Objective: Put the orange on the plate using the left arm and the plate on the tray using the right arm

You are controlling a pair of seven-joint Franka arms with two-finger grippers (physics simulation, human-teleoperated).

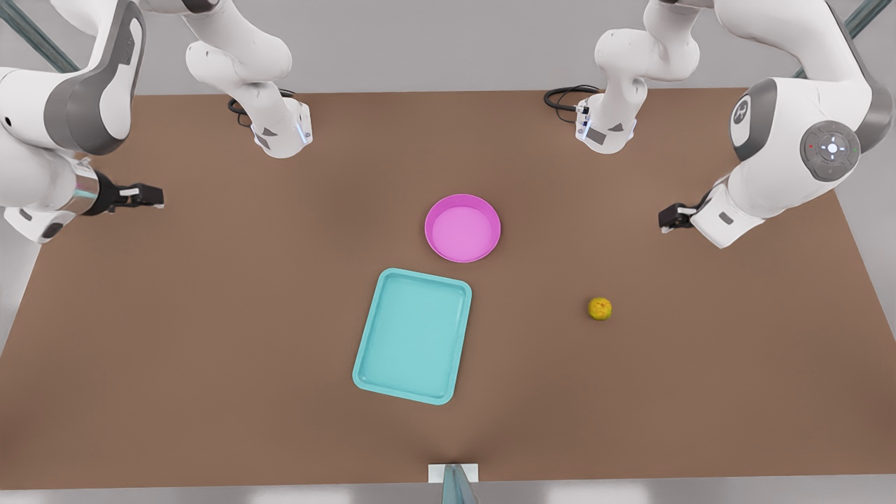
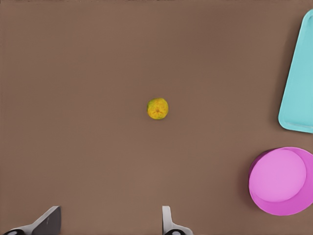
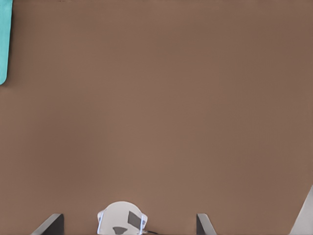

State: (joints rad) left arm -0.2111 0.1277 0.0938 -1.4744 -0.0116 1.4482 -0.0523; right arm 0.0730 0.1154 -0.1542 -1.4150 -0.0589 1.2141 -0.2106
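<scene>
Yellow-orange and bumpy, the orange [image 1: 600, 308] sits alone on the brown bench [image 1: 210, 315], well apart from the plate [image 1: 463, 228], which lies empty just beside the tray [image 1: 413, 336]. Left pincer [image 1: 673, 218], at the front view's right, hovers spread above the fruit's side, likely poised to descend on it. Right pincer [image 1: 143, 196] hangs spread on the opposite side, waiting for the plate's turn.
</scene>
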